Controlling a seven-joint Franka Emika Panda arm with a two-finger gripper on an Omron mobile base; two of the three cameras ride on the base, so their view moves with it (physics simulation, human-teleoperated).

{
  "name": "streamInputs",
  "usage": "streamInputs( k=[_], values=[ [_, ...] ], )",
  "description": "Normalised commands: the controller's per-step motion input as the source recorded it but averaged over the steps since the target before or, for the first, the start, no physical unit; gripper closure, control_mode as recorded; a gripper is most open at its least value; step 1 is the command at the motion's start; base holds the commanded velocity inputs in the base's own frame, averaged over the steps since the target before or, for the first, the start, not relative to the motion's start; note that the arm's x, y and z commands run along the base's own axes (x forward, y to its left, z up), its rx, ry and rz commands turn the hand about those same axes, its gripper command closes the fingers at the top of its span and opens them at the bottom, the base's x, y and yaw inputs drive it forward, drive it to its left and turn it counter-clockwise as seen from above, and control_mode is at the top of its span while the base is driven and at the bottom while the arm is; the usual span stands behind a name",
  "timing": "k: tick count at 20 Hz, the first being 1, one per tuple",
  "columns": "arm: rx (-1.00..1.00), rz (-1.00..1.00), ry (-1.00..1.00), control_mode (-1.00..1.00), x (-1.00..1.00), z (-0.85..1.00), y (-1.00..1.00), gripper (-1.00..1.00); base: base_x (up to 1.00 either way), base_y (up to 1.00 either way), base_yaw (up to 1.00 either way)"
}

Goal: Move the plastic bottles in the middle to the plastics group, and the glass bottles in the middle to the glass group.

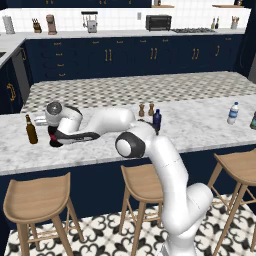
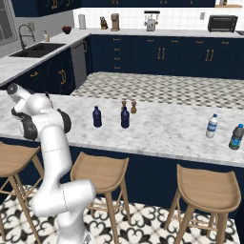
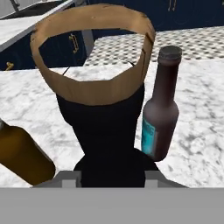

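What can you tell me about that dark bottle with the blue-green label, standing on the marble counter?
The dark bottle is slim and tall, and it looks like brown-black glass with a faint shine. It has a long neck closed by a dark grey cap, rounded shoulders and a blue-teal label around the lower body. It stands upright on the white marble counter. In the hand view a large black shape with a tan ring rises close beside it and covers its edge; whether they touch cannot be told.

Black shape with tan ring beside teal-labelled bottle [image 3: 159, 113]; blue plastic bottle [image 2: 97, 116] mid-counter.
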Motion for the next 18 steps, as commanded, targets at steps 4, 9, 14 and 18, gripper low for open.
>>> streamInputs(
  k=[4,9,14,18],
  values=[
    [0.00,0.00,0.02,-1.00,0.33,-0.19,0.08,1.00,0.00,0.00,0.00],
    [0.00,0.00,0.08,-1.00,0.02,-0.29,0.00,1.00,0.00,0.00,0.00],
    [-0.01,0.00,0.02,-1.00,-0.35,-0.59,-0.12,1.00,0.00,0.00,0.00],
    [0.00,0.00,0.00,-1.00,-0.03,-0.06,-0.01,1.00,0.00,0.00,0.00]
  ],
)
